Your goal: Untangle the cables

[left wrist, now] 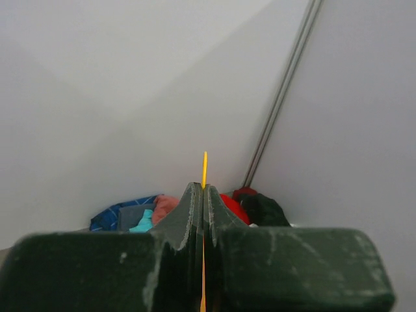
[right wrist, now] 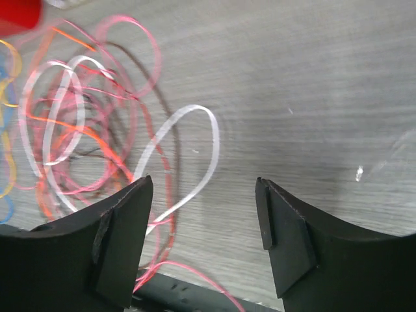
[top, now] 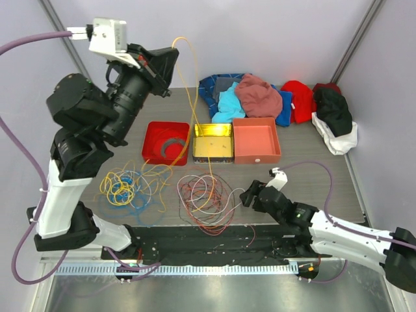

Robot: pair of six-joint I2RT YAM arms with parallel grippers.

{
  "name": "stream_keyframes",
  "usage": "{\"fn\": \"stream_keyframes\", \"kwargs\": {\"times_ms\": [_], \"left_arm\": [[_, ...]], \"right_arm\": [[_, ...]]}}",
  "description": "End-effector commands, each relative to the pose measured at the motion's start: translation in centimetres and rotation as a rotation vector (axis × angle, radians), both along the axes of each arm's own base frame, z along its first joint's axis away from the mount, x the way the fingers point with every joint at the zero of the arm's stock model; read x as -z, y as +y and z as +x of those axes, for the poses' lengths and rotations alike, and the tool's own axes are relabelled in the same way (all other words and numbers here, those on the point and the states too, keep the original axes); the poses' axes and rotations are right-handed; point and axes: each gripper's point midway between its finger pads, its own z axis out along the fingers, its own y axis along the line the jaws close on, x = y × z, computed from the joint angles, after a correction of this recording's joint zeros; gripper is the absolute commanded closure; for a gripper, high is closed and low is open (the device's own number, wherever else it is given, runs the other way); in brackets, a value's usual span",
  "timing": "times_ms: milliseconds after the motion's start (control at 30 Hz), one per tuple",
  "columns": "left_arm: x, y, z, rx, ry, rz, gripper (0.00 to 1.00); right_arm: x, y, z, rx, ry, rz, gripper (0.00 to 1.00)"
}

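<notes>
Even bright light, the cables [right wrist: 84, 130] slightly blurred

Grey wood-grain table [top: 299, 140]; pale plain walls [top: 273, 32] close behind and beside it; dark metal struts [top: 356, 40] at its far corners.

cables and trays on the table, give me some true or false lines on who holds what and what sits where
1. The left fingers are shut on a yellow cable, high above the table. True.
2. The right fingers are clamped on a white cable. False: they stand open with nothing between them, and the white loop lies on the table just ahead.
3. The red tray holds a coiled grey cable. True.
4. The salmon tray is full of cables. False: it looks empty.
</notes>
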Motion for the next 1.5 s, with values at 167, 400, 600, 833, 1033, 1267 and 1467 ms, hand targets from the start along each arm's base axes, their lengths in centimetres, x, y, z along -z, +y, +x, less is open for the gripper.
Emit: {"fn": "stream_keyframes", "kwargs": {"times_ms": [167,400,600,833,1033,1267,1467], "left_arm": [[0.8,-0.4,2.5,-0.128,0.010,0.054,1.00],[3.6,-2.2,5.8,-0.174,0.086,0.127,1.00],[4.8,-1.3,9.5,-0.173,0.164,0.065,1.00],[6.6,-2.1,11.9,-0.163,0.210,0.063,1.00],[7.7,-2.6,13.0,-0.161,0.235,0.069,1.00],[10.6,-2.6,15.3,-0.194,0.281,0.101,1.00],[12.5,-2.2,18.0,-0.223,0.309,0.118,1.00]], "right_arm": [[-13.5,-0.3,2.1,-0.002,-0.231,0.026,0.27],[-18.8,-2.4,1.9,0.045,-0.324,0.067,0.28],[-19.9,-3.8,1.4,0.070,-0.353,0.081,0.29],[-19.8,-4.5,1.4,0.075,-0.366,0.050,0.30],[-20.0,-5.1,1.4,0.086,-0.380,0.038,0.30],[-19.5,-5.3,1.1,0.087,-0.374,0.048,0.30],[-18.7,-5.5,0.8,0.086,-0.356,0.050,0.30]]}}
